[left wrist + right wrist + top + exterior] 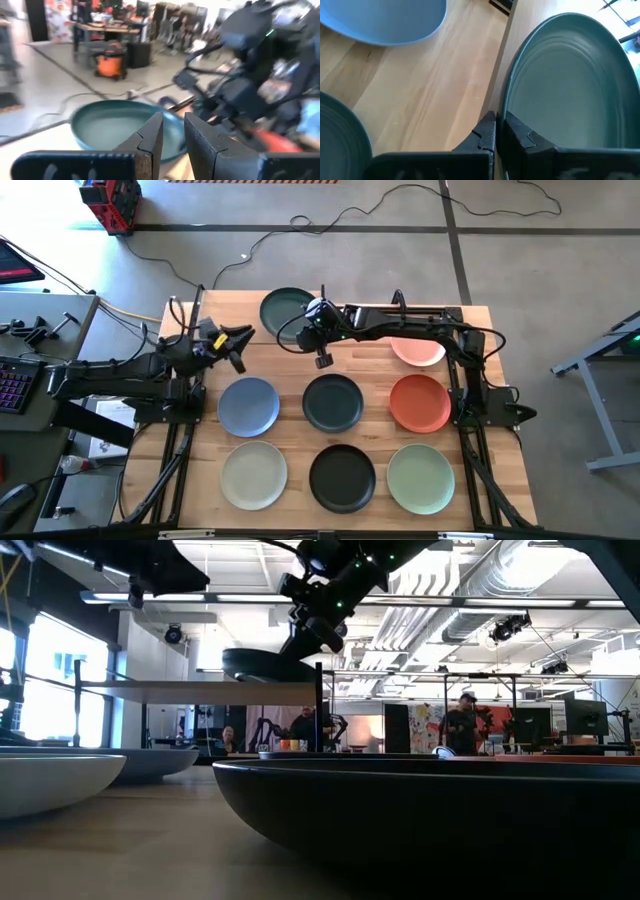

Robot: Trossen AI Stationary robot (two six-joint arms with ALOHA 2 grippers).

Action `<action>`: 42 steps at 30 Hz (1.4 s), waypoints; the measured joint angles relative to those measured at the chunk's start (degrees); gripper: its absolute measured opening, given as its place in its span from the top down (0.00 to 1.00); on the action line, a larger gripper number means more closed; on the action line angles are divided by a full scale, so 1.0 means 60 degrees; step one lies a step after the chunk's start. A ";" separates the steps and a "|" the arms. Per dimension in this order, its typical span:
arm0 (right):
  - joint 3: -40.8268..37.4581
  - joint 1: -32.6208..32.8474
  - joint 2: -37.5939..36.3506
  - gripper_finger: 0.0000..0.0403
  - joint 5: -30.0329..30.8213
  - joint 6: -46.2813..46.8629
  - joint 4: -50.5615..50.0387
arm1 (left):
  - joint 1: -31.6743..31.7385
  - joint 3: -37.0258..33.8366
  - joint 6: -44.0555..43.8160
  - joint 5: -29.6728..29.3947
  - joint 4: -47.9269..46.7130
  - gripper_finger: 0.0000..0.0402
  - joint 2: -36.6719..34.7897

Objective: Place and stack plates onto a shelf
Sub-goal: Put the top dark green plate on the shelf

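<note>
The dark teal plate (285, 308) is at the top of the shelf (200, 692), a light-wood board on thin black rods at the table's far edge, just left of centre. It also shows in the low view (262, 664). My right gripper (312, 317) reaches in from the right and is shut on this plate. My left gripper (238, 345) hovers above the left part of the shelf. Its fingers (150, 140) stand a narrow gap apart and hold nothing. Seven other plates lie on the table. My right gripper pinches the dark teal plate's rim (506, 107) on the plate's right side, one finger over the hollow and one outside. The fingers come from the table's right, slanting down. The plate sits about level at the shelf board; whether it rests on it, I cannot tell.
On the tabletop lie the pink plate (420, 352), partly under my right arm, the blue (248, 405), charcoal (333, 402), orange-red (420, 402), pale cream-green (254, 475), black (342, 477) and sage green (420, 477) plates. People stand in the room beyond (465, 720).
</note>
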 joint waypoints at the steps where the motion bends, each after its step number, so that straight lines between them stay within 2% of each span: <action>1: -0.0001 0.0000 0.0000 1.00 0.0002 0.0000 -0.0001 | 0.0118 0.0205 0.0166 -0.0005 -0.0317 0.83 0.0157; 5: 0.0000 0.0000 0.0000 1.00 0.0002 0.0000 0.0000 | 0.0563 0.0713 0.0365 0.0156 -0.1016 0.80 0.0633; 10: 0.0001 0.0000 0.0000 1.00 0.0002 0.0000 0.0000 | 0.1296 0.0764 -0.0514 0.0995 -0.1155 0.72 0.1002; 13: -0.0002 0.0000 0.0000 1.00 0.0002 0.0000 0.0001 | 0.1783 0.0764 -0.1604 0.1365 -0.1308 0.65 0.1292; 16: -0.0001 0.0000 0.0000 1.00 0.0002 0.0000 0.0002 | 0.2164 0.0764 -0.3263 0.1318 -0.1333 0.62 0.1604; 20: 0.0000 0.0000 0.0000 1.00 0.0002 0.0000 0.0002 | 0.2588 0.0764 -0.4895 0.1359 -0.1301 0.64 0.2054; 23: -0.0001 0.0000 0.0000 1.00 0.0002 0.0000 0.0003 | 0.2875 0.0764 -0.5497 0.1771 -0.1296 0.67 0.2292; 30: 0.0000 0.0000 0.0000 1.00 0.0002 0.0004 0.0003 | 0.3337 0.0764 -0.5806 0.2309 -0.1297 0.72 0.2636; 42: -0.0002 0.0000 0.0000 1.00 0.0002 0.0004 0.0003 | 0.3510 0.0764 -0.5700 0.2591 -0.1256 0.72 0.2919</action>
